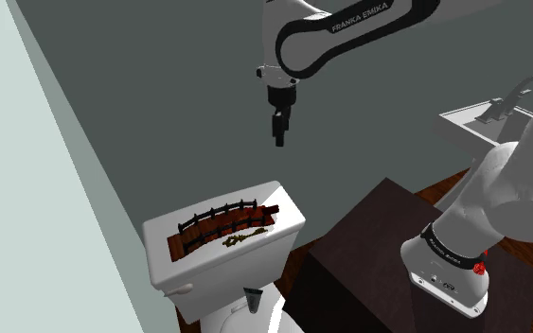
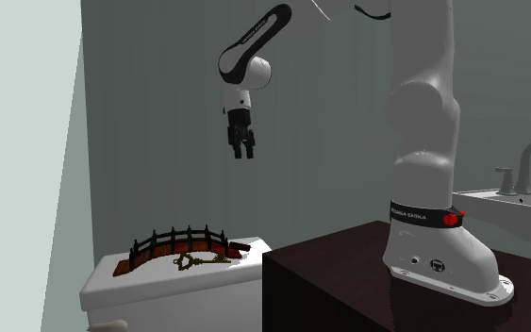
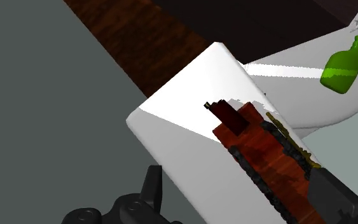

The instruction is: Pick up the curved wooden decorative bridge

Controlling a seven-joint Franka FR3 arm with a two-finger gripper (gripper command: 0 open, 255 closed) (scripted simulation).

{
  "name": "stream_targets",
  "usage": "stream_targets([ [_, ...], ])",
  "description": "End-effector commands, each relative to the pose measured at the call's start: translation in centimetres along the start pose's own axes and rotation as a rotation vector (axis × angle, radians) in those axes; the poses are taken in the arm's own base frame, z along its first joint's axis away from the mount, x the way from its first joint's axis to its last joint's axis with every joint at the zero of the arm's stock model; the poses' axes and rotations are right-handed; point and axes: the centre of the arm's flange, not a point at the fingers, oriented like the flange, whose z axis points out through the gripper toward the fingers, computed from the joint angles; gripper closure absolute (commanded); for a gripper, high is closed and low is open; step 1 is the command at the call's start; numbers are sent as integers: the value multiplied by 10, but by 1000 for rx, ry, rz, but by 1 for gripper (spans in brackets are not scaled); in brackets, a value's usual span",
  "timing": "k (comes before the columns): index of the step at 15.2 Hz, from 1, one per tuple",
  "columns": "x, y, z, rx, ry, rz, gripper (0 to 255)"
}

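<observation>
Approach step, no grasp yet. Seeing the all-black two-finger gripper [image 1: 278, 140] at upper centre of the shoulder view, pointed down, well above the target. Fingers spread apart per the wrist view, clasping nothing: open and empty.

Found the curved reddish-brown wooden bridge with black railings [image 1: 224, 227] at lower centre-left of the shoulder view and lower left of the second exterior view. Lying flat on the white toilet tank lid [image 1: 281, 196], long axis along the lid. Touching or just beside a small brass-coloured key-like ornament [image 1: 242, 239] on its near side; cannot tell which.

Also noting a green spray bottle [image 3: 341, 65] at upper right of the wrist view, on a white surface well apart from the bridge. Dark brown box stand [image 1: 368, 265] at lower right of the shoulder view, white sink with grey faucet [image 1: 463, 123] toward the right edge. Neither in the descent path, by my read.

Next, as a judgement: shift toward lower left of the shoulder view to centre over the bridge's middle, then turn the wrist to close across the narrow deck, not along it. Then straight down, open, until straddling both railings. Worth watching the railings: thin, likely to catch a fingertip. Worth staying clear of the brass ornament to avoid dragging it. Close only once level with the deck.
</observation>
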Motion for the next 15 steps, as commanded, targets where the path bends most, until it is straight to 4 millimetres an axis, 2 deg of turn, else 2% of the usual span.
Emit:
stream_targets([
  [1,24,-13,14,-14,-8,-64,0],
  [8,91,-58,69,-66,-37,-282,0],
  [15,147,-114,129,-117,-67,-500,0],
])
